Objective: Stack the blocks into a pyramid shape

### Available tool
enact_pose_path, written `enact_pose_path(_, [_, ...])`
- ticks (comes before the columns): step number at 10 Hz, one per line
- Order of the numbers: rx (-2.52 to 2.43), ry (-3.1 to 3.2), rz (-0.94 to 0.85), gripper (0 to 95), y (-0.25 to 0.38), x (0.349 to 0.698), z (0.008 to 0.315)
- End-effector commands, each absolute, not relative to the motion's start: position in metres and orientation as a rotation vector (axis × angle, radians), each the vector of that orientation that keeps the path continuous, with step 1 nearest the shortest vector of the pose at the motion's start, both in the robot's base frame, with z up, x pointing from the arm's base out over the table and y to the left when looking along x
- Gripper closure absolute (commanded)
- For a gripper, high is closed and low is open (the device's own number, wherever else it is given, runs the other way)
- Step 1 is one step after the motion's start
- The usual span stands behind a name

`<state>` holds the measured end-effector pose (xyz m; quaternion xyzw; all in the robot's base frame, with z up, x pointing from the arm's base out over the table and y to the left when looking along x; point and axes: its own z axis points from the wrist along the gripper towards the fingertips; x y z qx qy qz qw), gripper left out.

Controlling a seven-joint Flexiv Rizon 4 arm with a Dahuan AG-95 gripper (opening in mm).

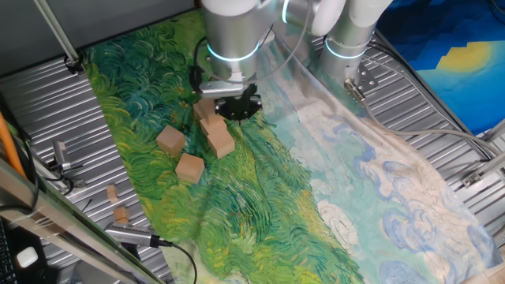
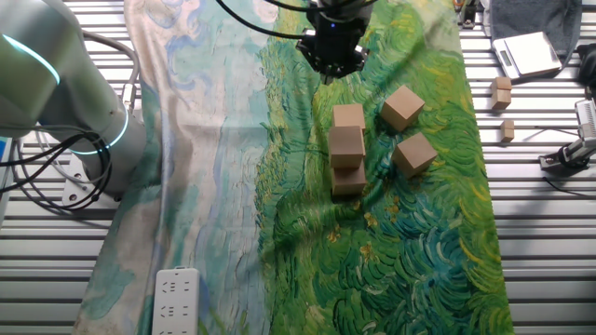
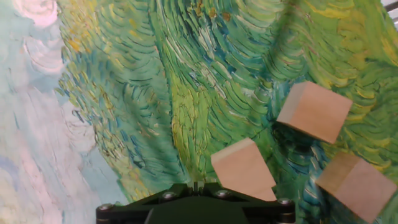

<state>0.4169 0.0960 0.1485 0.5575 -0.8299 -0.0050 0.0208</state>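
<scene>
Right now, hangs above the green-and-blue painted cloth (image 2: 419, 261) spread over the ribbed metal worktop (image 2: 540, 233), just past one end of a tight line of plain light-brown wooden cubes (image 2: 346, 144). As to the jaws: closed. Shows nothing held.

Counts five cubes for certain. Three in the line, touching or nearly so, perhaps with one riding on its neighbours. Beside them, one loose cube (image 2: 402, 107) and another loose cube (image 2: 414, 154), each turned askew.

Risks, as a judgement:
- Coming down so near the line may nudge it out of true.
- Closing across a skewed cube's corners may twist or squirt it away.
- Resting on rumpled cloth makes a soft footing, so an upper tier may tilt and slide.
- May mistake the two small tan wooden bits (image 2: 503, 88), well apart on the bare worktop, for building stock.
</scene>
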Motion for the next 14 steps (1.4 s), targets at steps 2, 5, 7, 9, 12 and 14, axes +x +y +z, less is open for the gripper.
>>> enact_pose_path(2, [1.604,-2.631,-0.002,95.0,0.095,0.415,0.15])
enact_pose_path(5, [1.517,-2.685,0.013,95.0,0.095,0.415,0.15])
enact_pose_path(7, [1.546,-2.672,0.003,95.0,0.095,0.415,0.15])
enact_pose_path(9, [1.559,-2.671,-0.02,95.0,0.095,0.415,0.15])
enact_pose_path(12, [1.574,-2.653,0.015,95.0,0.095,0.416,0.149])
enact_pose_path(14, [1.634,-2.622,0.023,76.0,0.089,0.434,0.152])
